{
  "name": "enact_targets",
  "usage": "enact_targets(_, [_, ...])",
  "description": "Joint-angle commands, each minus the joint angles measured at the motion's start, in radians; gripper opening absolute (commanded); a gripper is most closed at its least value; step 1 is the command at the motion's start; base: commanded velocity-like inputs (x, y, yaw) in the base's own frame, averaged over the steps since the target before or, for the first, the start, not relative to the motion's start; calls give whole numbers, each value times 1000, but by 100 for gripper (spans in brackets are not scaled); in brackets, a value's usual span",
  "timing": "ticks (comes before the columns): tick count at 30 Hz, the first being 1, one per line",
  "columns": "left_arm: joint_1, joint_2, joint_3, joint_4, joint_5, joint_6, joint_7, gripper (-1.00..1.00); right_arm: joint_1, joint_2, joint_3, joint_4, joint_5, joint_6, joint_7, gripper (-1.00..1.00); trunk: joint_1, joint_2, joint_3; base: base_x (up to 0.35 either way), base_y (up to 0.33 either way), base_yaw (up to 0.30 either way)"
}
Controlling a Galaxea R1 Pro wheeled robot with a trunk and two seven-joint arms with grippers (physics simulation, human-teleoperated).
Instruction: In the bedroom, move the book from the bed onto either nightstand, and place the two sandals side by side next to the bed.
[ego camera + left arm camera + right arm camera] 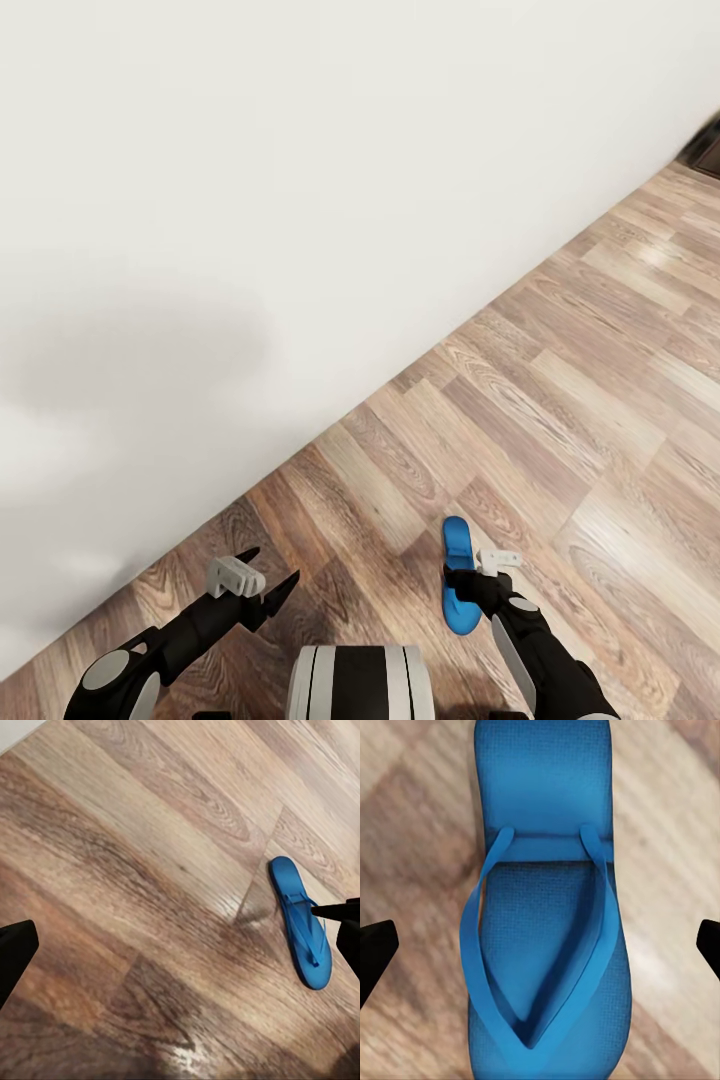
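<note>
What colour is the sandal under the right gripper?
Bright blue all over, straps included; the sandal shows best in the right wrist view.

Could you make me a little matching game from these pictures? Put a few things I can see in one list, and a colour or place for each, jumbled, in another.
Things:
1. sandal
2. wall
3. floor
4. left gripper

Descriptions:
A. plain white, with a soft grey shadow on it
B. bright blue, lying flat on the planks
C. brown wood planks
D. black fingers spread wide, nothing between them

Pairs: 1-B, 2-A, 3-C, 4-D
</note>
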Motion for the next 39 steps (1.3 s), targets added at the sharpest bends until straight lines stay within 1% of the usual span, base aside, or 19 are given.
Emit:
enact_targets(1, [0, 0, 1, 0, 10, 10, -3, 100, 0, 0, 0, -2, -9, 5, 0, 100, 0, 0, -1, 0, 0, 0])
enact_targets(7, [-1, 0, 1, -1, 10, 10, -3, 100, 0, 0, 0, -2, -9, 5, 0, 100, 0, 0, -1, 0, 0, 0])
enact_targets(11, [-1, 0, 0, -1, 10, 10, -3, 100, 0, 0, 0, -2, -9, 5, 0, 100, 2, -1, -16, 0, 0, 0])
enact_targets(32, [0, 0, 0, -1, 10, 10, -3, 100, 0, 0, 0, -1, -9, 5, 0, 100, 2, -1, -16, 0, 0, 0])
enact_targets(39, [-1, 0, 0, -1, 10, 10, -3, 100, 0, 0, 0, 0, -9, 5, 0, 100, 5, -3, -43, 0, 0, 0])
